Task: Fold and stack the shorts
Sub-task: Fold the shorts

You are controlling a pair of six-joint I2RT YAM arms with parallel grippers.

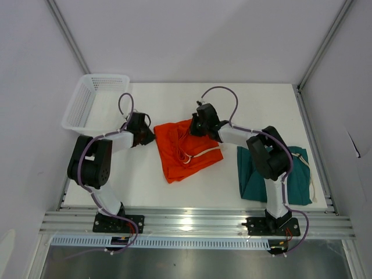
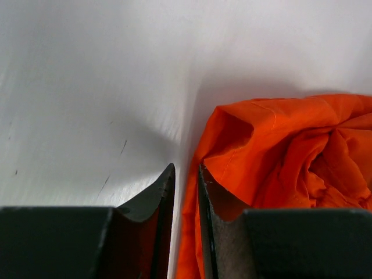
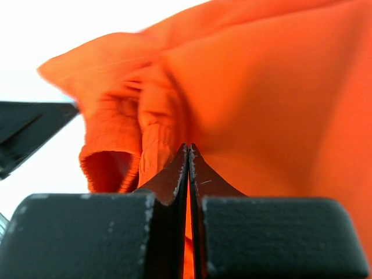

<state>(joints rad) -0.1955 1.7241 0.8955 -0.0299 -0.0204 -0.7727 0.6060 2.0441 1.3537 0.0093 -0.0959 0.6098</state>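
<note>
The orange shorts (image 1: 186, 148) lie crumpled at the table's middle, with the white drawstring (image 1: 200, 154) showing. My right gripper (image 1: 195, 127) is shut on a bunched fold in from their far edge; in the right wrist view the jaws (image 3: 189, 149) pinch orange fabric (image 3: 261, 104). My left gripper (image 1: 149, 137) is at the shorts' left corner. In the left wrist view its jaws (image 2: 186, 172) stand a narrow gap apart, with the orange edge (image 2: 273, 151) running into the gap and white table showing beside it. The teal-green shorts (image 1: 300, 177) lie folded at the right, partly under the right arm.
A white mesh basket (image 1: 87, 103) stands at the table's far left corner. The table's front edge has a metal rail (image 1: 192, 224). Frame posts run along the left and right sides.
</note>
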